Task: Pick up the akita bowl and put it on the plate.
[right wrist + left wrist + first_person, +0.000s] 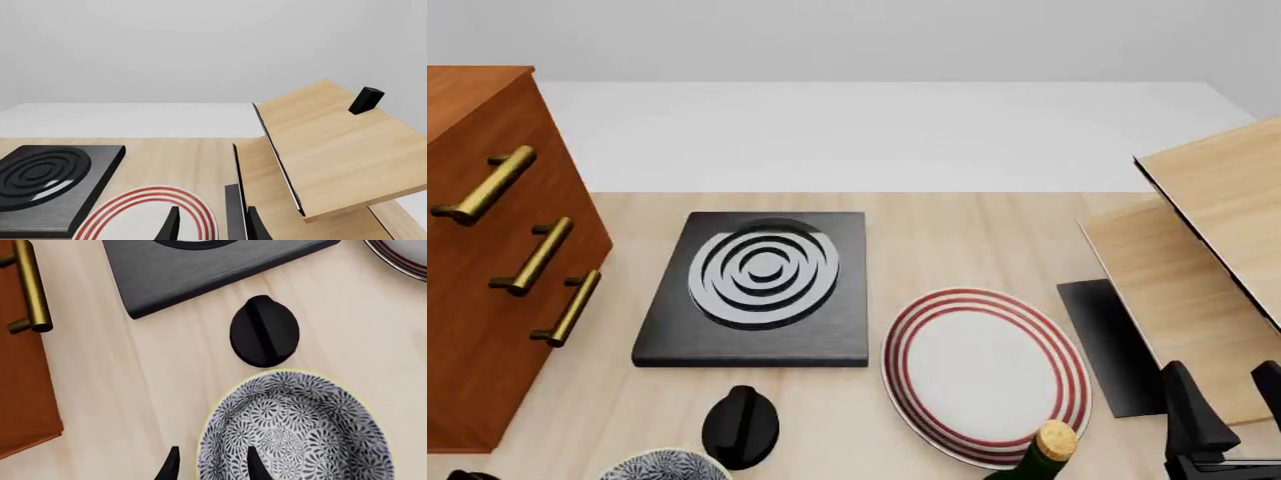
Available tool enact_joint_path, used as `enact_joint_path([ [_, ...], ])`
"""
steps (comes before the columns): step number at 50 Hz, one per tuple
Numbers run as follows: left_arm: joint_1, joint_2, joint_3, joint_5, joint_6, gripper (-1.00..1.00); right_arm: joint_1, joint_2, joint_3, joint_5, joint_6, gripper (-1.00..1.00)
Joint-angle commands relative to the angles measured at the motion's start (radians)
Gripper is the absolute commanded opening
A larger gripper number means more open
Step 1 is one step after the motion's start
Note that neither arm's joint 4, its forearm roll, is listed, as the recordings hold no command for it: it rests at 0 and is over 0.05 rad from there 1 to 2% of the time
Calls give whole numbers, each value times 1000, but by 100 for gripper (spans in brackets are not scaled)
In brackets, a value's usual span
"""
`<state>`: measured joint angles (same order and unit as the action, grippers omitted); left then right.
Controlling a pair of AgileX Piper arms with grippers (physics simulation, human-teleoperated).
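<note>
Akita bowl [297, 432]: round, deep, dense grey-and-white floral pattern, pale cream rim. Sits at the lower right of the left wrist view; in the front view only a sliver shows at the bottom edge, left of centre. Standing upright on the table [961, 230], not yet lifted. Judged stiff glazed ceramic: moderately heavy, smooth and likely slippery, apt to chip if dropped. Best hold appears to be a pinch across the rim wall, one finger inside and one outside.

Left gripper [212, 465]: fingers apart at the bottom of its wrist view, one tip over the bowl's inside, the other outside the rim; contact cannot be told.

Right gripper [212, 225]: fingers apart, holding nothing, to the right of the plate.

Plate [985, 375]: large, white, red rings at the rim, lower centre-right of the front view, apart from the bowl.

Black knob [741, 427]: just beyond the bowl, between it and the black square slab [758, 288].

Also: wooden drawer cabinet [487, 250] at left; bottle top [1044, 445] at the plate's near edge.
</note>
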<state>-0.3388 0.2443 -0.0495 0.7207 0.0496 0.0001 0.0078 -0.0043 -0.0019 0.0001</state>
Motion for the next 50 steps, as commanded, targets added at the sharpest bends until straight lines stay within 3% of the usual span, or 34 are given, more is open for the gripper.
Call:
enact_joint_path([
  [1, 1, 29, 30, -42, 2, 100, 0, 0, 0, 0, 0, 100],
  [50, 20, 85, 49, -54, 19, 100, 0, 0, 0, 0, 0, 100],
])
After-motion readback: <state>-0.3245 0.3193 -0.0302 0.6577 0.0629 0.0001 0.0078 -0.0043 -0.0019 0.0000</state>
